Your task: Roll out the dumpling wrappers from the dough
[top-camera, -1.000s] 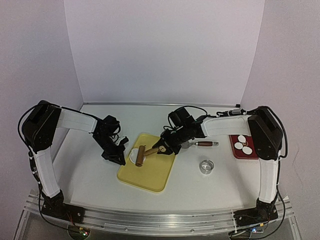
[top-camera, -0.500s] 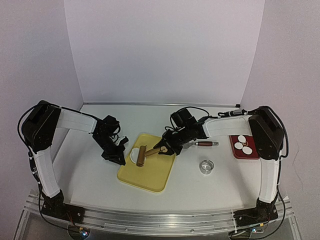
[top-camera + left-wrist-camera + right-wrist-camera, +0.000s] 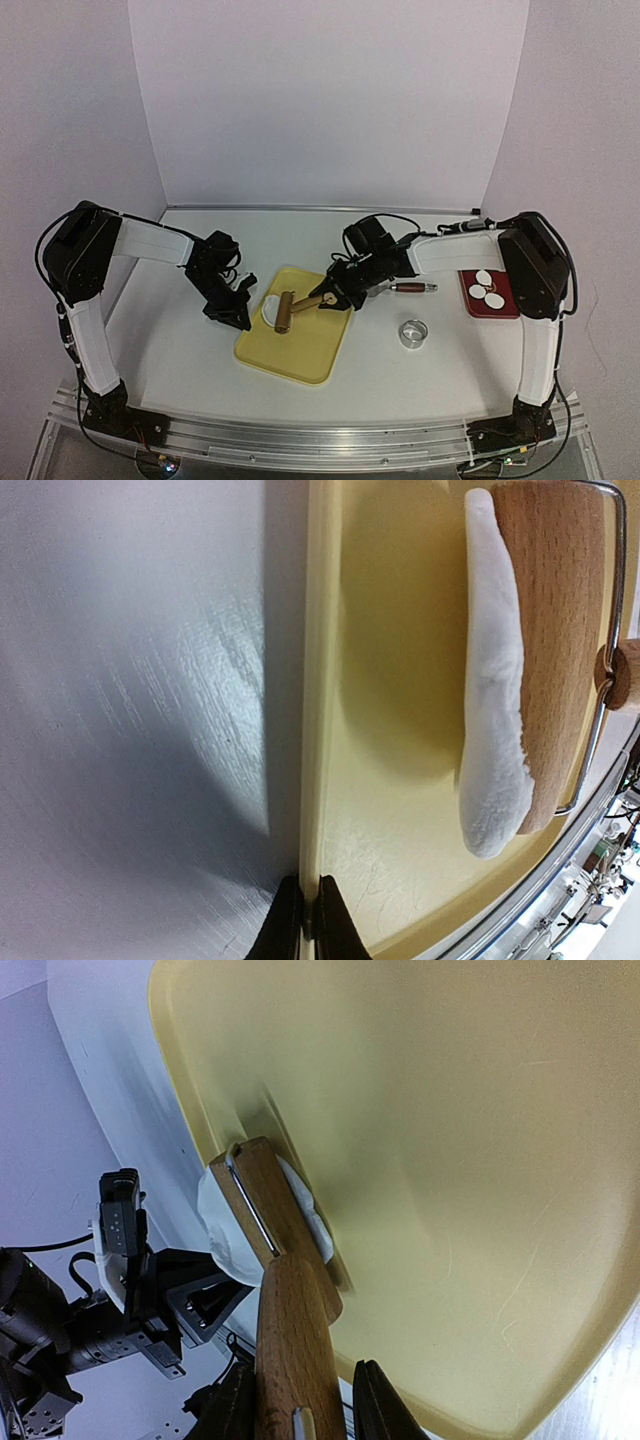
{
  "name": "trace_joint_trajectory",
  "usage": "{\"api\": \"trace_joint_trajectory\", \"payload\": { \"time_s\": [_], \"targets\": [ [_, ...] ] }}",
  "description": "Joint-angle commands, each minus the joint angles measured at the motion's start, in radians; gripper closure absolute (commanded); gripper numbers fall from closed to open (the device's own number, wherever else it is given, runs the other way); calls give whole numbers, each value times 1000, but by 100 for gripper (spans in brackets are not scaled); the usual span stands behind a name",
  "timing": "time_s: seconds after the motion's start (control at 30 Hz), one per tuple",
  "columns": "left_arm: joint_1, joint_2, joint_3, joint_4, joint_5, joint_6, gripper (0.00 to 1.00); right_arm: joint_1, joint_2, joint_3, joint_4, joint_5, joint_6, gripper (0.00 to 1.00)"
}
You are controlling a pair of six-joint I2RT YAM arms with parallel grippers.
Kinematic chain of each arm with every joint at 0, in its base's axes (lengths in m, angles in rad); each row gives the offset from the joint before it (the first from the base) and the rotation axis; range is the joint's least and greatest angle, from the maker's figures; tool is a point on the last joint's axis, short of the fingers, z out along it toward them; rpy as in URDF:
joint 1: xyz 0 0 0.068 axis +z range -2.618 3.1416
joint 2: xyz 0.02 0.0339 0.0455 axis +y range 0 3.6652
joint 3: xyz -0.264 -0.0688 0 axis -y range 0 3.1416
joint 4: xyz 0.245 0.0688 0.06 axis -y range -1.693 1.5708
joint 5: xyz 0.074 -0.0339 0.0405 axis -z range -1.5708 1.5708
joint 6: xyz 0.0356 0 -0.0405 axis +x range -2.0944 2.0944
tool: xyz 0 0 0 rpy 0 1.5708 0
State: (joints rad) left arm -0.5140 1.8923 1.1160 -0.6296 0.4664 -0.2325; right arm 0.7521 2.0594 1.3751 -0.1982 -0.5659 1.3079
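On the yellow board (image 3: 300, 350), mid-table, the wooden rolling pin (image 3: 284, 312) sits w/ its roller over the white dough patch (image 3: 268, 308), near the board's far-left corner. R gripper (image 3: 327, 298) is clamped on the pin's handle, w/ fingers (image 3: 375, 1405) either side of it in the wrist view. L gripper (image 3: 238, 318) pinches the board's left rim, fingertips (image 3: 285, 930) pressed onto the edge. Three dumpling wrappers (image 3: 483, 278) lie on the red tray (image 3: 476, 310) at far right, well apart from the board. Metal ring cutter (image 3: 413, 333) stands betw. board & tray; a brown-handled tool (image 3: 410, 287) lies behind it.
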Motion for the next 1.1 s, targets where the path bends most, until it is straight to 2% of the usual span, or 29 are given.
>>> {"api": "trace_joint_trajectory", "payload": {
  "time_s": [0.0,1.07],
  "targets": [
    [41,-9,-25,-9,-143,1,100,-20,153,-153,-574,287,-6,100],
    [52,-2,-24,-6,-134,4,100,-35,135,-197,-584,292,-15,100]
  ]
}}
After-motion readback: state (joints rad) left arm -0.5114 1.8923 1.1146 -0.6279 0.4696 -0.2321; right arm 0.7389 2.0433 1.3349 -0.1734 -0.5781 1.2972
